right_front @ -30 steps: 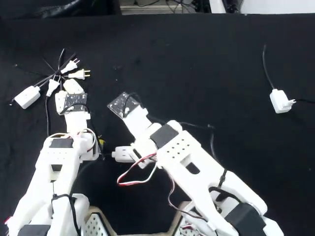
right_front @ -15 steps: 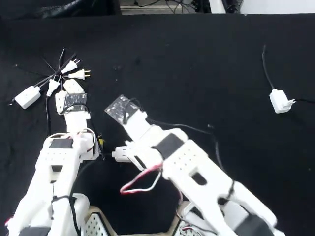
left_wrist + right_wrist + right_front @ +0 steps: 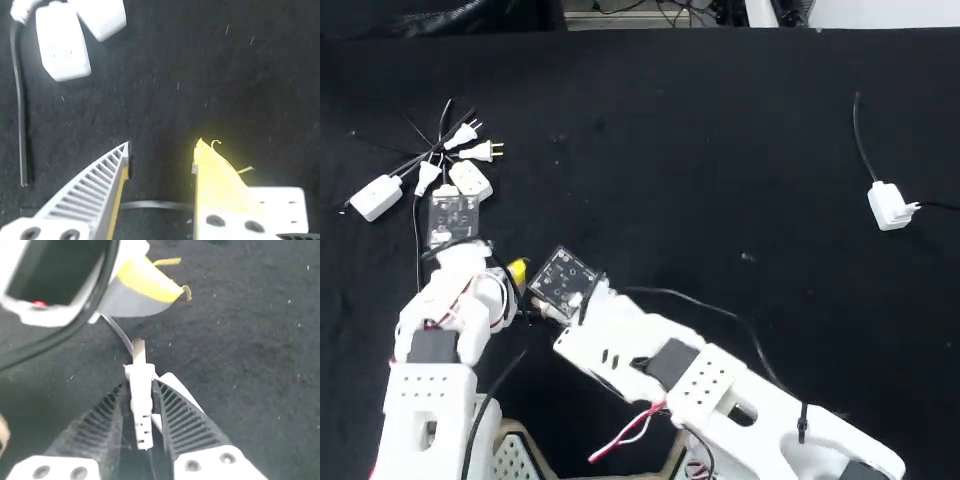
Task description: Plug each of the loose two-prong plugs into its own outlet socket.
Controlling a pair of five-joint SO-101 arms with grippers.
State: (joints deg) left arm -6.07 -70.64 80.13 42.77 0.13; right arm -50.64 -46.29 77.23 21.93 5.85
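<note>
In the right wrist view my right gripper (image 3: 139, 386) is shut on a slim white plug (image 3: 140, 407), its metal tip pointing at the black cloth. The yellow-taped finger (image 3: 150, 282) of the other arm is just beyond it. My left gripper (image 3: 160, 155) stands open over bare cloth with nothing between its fingers. Two white socket blocks (image 3: 62, 47) (image 3: 102, 17) lie ahead of it. From above, loose white plugs (image 3: 463, 133) (image 3: 480, 152) (image 3: 427, 175) and a socket block (image 3: 470, 178) cluster at the far left, just past the left arm's wrist (image 3: 453, 215). The right arm's wrist (image 3: 563, 280) sits close beside it.
A white adapter (image 3: 375, 197) lies at the left edge with thin black cables fanning around the plugs. Another white adapter (image 3: 890, 205) with a black cord sits far right. The two arms are close together at the front left. Black cloth (image 3: 720, 150) covers the table.
The right arm has swung left and turned, ending beside the left arm. The left arm has risen a little near the socket blocks.
</note>
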